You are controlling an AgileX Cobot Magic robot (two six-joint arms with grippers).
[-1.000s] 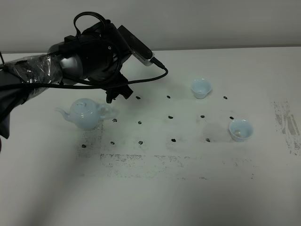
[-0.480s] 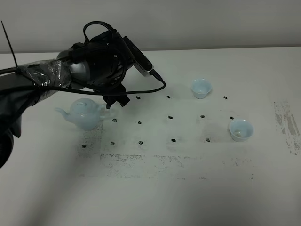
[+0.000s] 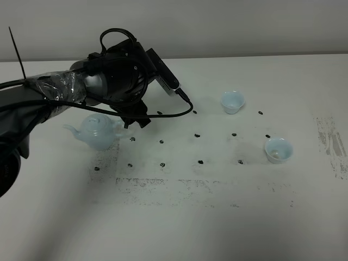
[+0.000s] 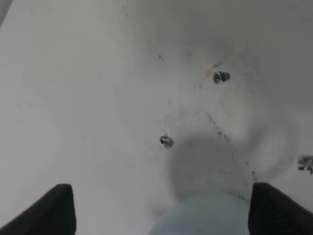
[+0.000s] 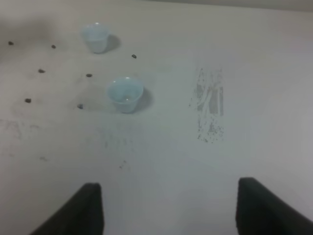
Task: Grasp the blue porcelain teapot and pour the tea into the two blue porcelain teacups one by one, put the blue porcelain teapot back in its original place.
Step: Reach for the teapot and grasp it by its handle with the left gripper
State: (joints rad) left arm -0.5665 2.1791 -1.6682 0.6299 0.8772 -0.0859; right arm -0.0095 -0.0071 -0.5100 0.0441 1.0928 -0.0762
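Note:
The blue porcelain teapot (image 3: 98,131) stands on the white table at the left, spout pointing left and handle to the right. My left gripper (image 3: 136,120) hangs just right of its handle, above the table, and is open. In the left wrist view a pale blue blur of the teapot (image 4: 205,218) shows low between the wide-apart fingertips (image 4: 56,208). The two blue porcelain teacups stand at the right, one farther back (image 3: 232,101) and one nearer (image 3: 278,149). The right wrist view shows both cups (image 5: 96,36) (image 5: 124,94) ahead of my open, empty right gripper (image 5: 171,210).
Small black marks (image 3: 161,141) dot the table in a grid between teapot and cups. A scuffed grey patch (image 3: 331,142) lies at the far right, and another smear (image 3: 179,187) runs across the front. The left arm's black cable (image 3: 174,111) loops over the table.
The left gripper has come lower, closer to the teapot's handle. Teapot and cups have not moved.

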